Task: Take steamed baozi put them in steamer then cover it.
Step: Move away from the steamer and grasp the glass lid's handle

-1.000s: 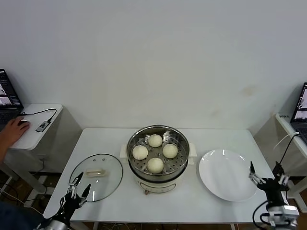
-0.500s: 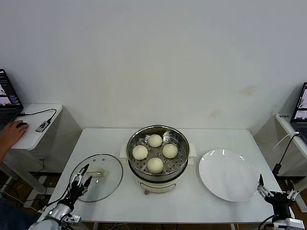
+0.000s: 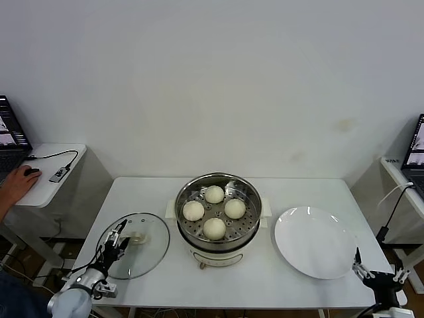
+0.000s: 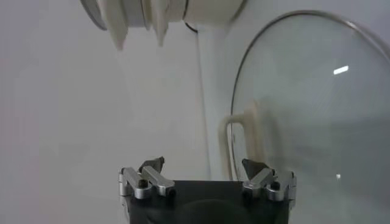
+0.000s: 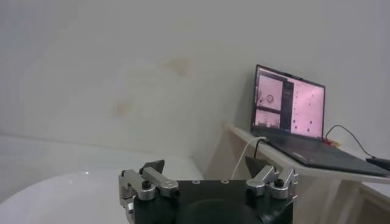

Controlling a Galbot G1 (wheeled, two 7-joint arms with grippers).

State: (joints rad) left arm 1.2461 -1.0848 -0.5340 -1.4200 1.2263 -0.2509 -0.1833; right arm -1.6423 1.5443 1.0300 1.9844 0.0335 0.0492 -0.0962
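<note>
with its fingers spread wide, left end effector (image 3: 116, 240) over the cover (image 3: 136, 245), empty

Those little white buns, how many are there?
4, all sitting in the steamer on its perforated tray: one at the back, one on the robot's left, one on its right and one at the front. None seems hidden.
</note>
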